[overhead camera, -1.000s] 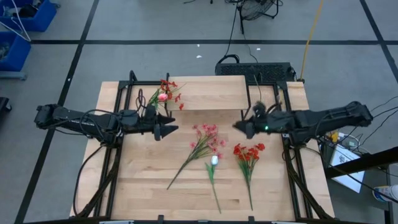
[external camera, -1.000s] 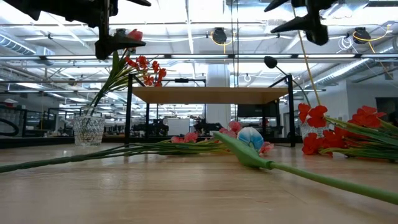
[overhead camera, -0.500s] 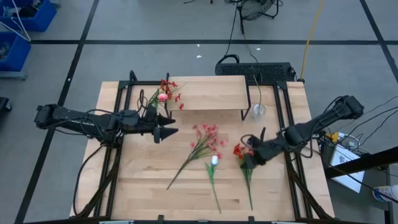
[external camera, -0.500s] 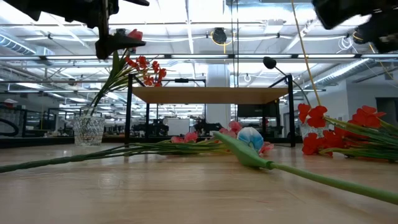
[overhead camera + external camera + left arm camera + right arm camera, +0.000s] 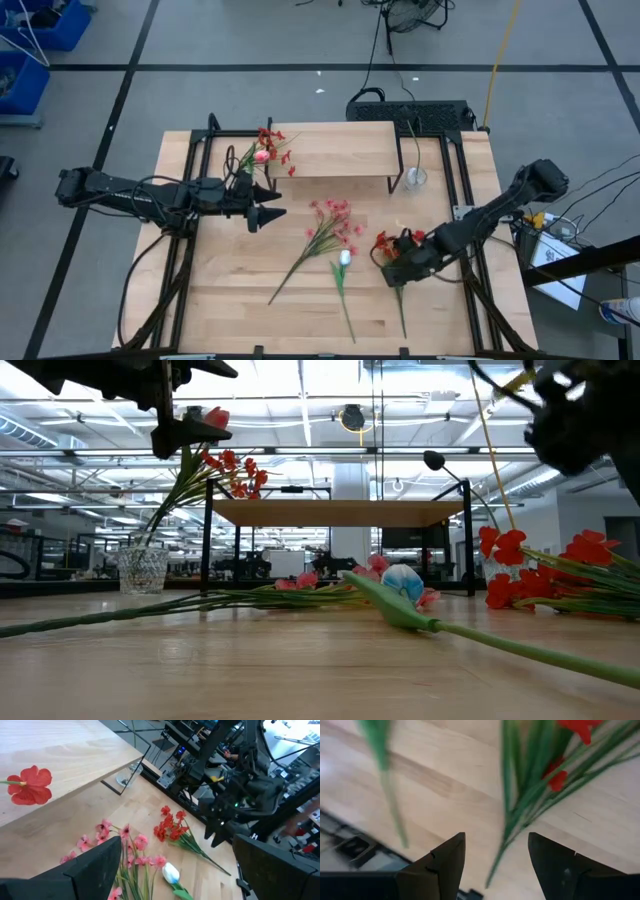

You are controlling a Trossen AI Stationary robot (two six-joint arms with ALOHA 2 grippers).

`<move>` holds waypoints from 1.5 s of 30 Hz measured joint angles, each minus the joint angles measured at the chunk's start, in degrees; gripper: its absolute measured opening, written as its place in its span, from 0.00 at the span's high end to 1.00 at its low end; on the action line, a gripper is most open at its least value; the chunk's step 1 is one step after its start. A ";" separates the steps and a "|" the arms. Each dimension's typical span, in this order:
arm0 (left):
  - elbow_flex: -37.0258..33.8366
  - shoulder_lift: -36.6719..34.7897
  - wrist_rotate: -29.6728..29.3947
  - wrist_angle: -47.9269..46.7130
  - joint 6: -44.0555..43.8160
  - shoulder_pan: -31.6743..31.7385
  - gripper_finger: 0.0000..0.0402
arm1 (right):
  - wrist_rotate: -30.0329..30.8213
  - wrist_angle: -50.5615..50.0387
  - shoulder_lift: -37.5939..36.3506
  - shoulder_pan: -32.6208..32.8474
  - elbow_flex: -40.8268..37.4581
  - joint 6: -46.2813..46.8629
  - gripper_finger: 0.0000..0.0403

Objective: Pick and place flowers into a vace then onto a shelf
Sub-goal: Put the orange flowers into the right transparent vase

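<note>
The red flowers (image 5: 400, 262) lie on the bench (image 5: 220, 300), stems between the spread fingers of the right hand (image 5: 392, 271), not pinched. Pink flowers (image 5: 322, 236) and a white tulip (image 5: 343, 258) lie beside them. The left hand (image 5: 270, 208), spread, hovers near the vase (image 5: 142, 569) and shelf (image 5: 340, 148).

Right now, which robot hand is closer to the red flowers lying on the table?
The right one. The right gripper is right over the red flowers, open above their stems. The left gripper waits far off by the vase.
</note>
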 joint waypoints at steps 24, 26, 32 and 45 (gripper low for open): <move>-0.02 0.00 0.22 -0.20 0.13 0.04 0.04 | -2.75 5.62 13.38 -4.20 -2.72 -2.06 0.56; 0.00 0.00 0.23 -0.20 0.05 0.02 0.04 | -2.98 5.68 12.80 -4.56 -2.97 -2.28 0.60; 0.00 0.00 0.21 -0.23 0.20 0.04 0.04 | -3.27 5.07 11.11 -5.92 -4.02 -5.77 0.82; 0.00 0.00 0.21 -0.20 0.05 0.04 0.04 | 0.97 4.55 8.69 -6.40 -4.36 -8.32 0.99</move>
